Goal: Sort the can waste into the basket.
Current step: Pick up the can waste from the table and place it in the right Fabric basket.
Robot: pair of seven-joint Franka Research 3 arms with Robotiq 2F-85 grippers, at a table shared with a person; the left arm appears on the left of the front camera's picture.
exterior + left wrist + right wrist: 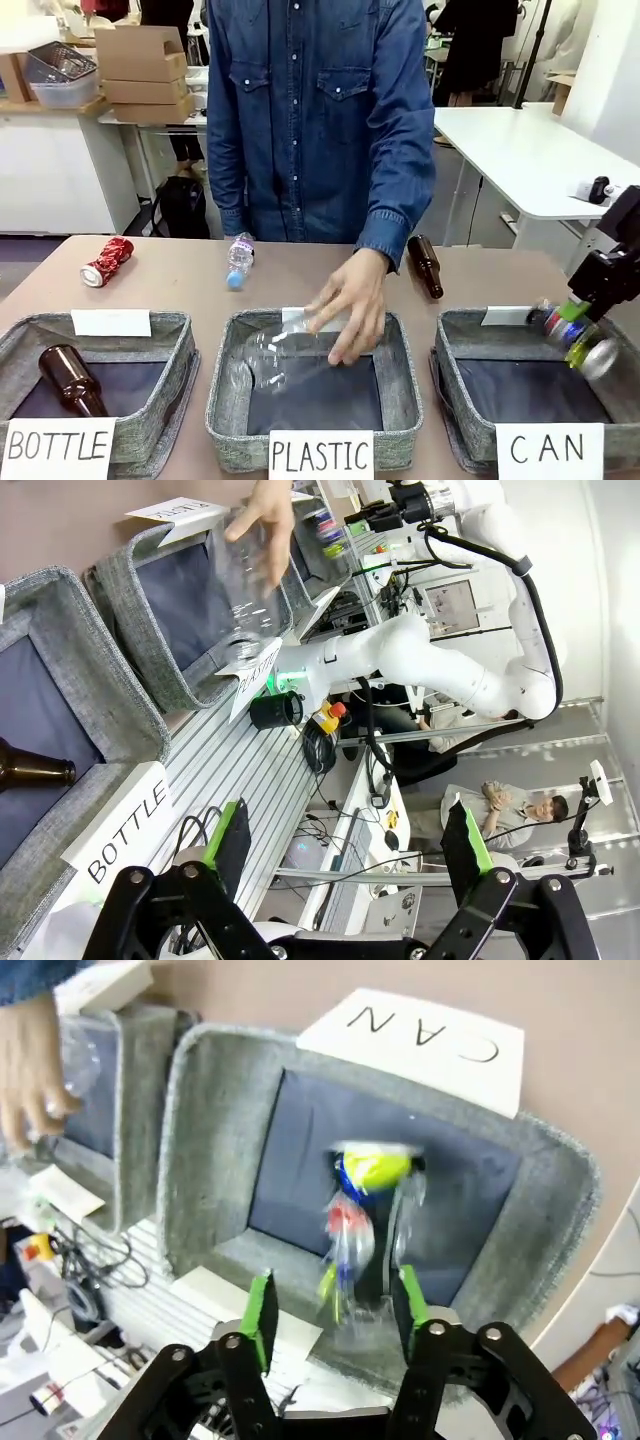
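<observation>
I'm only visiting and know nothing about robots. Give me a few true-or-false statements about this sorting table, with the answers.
1. A brown bottle lies in the BOTTLE basket. True.
2. The red can is in the CAN basket. False: it lies on the table, beyond the BOTTLE basket.
3. A person's hand is at the PLASTIC basket with a clear bottle. True.
4. The left gripper holds a bottle. False: it is open, nothing between its fingers.
5. The right gripper is over the BOTTLE basket. False: it is over the CAN basket, with a blurred can below it.
</observation>
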